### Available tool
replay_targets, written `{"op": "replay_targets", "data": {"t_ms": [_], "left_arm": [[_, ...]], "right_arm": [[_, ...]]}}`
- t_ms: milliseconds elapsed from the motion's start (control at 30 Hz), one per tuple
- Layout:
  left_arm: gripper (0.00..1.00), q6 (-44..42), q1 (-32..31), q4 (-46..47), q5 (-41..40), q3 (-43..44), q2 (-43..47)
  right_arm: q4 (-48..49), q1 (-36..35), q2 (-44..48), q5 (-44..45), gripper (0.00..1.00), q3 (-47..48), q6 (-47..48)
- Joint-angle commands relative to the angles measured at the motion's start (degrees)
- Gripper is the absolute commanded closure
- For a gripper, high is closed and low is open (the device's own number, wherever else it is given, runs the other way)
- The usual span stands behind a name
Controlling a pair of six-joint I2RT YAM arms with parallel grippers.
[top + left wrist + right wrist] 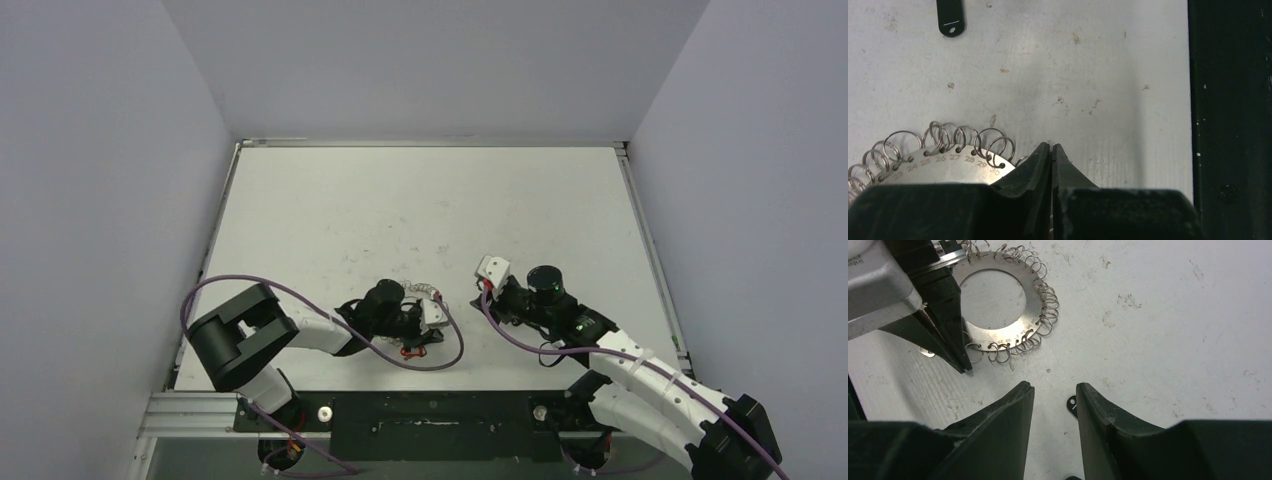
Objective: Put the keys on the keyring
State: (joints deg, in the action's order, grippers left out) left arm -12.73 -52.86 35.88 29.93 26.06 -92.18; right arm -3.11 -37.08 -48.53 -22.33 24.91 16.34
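The keyring (1029, 310) is a flat grey metal disc with a wide hole and many small wire rings round its rim, lying flat on the table. In the left wrist view the keyring (948, 170) shows numbers along its edge. My left gripper (1052, 146) is shut, its tips on the table just right of the rim; nothing shows between them. One of the keys (950, 20), a black head with a hole, lies farther off. My right gripper (1054, 387) is open and raised over the table, with that key (1072, 405) peeking out beside its right finger. In the top view both grippers are near the keyring (425, 292).
Purple cables (430, 360) loop from both arms near the table's front edge. A black strip (1230, 120) borders the table on the right of the left wrist view. A small silver bit (925, 352) lies beside the left gripper's fingers (948, 315).
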Motion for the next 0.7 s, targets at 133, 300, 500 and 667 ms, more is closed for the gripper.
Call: {"op": "replay_targets", "data": {"t_ms": [133,300,500,667], "left_arm": [[1.00,3.0,-0.1,-17.2,-10.3,-3.6,13.2],[1.00,8.6,0.0,-15.8,-16.8,-9.7,20.5],[1.00,16.5,0.3,-18.5,-25.1,-7.7,20.2],[1.00,21.3,1.4,-22.3,-29.5,-5.1,18.5]], "right_arm": [[2.7,0.5,-1.5,-1.8,0.63,1.4,-0.4],[4.8,0.6,-3.1,-2.6,0.64,1.9,-0.7],[6.4,0.3,-8.7,-3.8,0.64,4.4,-5.3],[10.0,0.1,-15.8,-5.3,0.65,6.7,-15.2]]}}
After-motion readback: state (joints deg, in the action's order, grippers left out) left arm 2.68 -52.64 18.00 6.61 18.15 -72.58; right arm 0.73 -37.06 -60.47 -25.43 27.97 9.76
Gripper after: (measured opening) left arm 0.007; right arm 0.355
